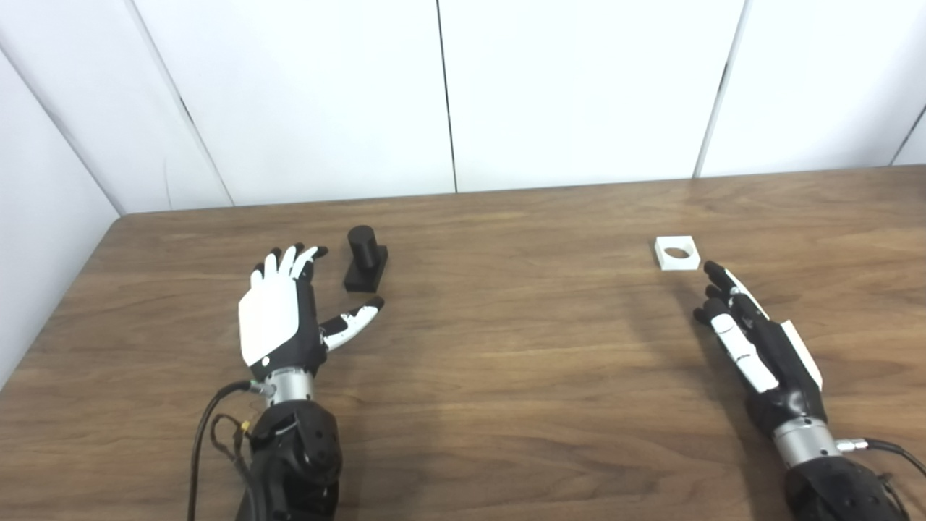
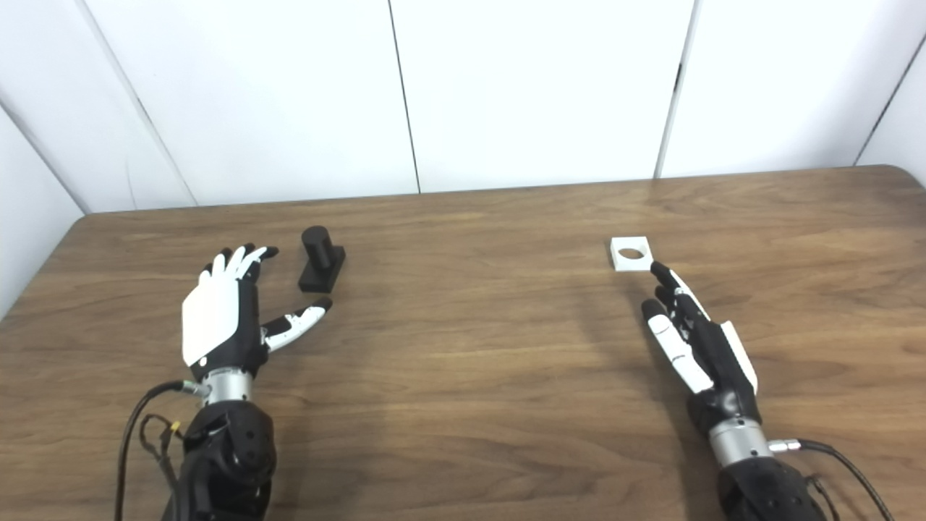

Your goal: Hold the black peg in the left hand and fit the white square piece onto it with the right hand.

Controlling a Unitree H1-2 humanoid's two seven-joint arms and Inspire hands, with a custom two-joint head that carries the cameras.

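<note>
Peg [image 1: 365, 258] just beside open left hand [image 1: 278, 311], untouched.

A: Both head cameras look down and forward over the table [image 1: 506, 376] toward the wall [image 1: 579, 87].
B: Side by side, they share nearly the whole tabletop.

Bright, even light from above leaves the white wall panels [image 1: 579, 87] nearly washed out and puts a pale sheen on the wooden table [image 1: 506, 362], with only soft, faint shadows beside the hands, and both pictures look slightly soft throughout.
</note>
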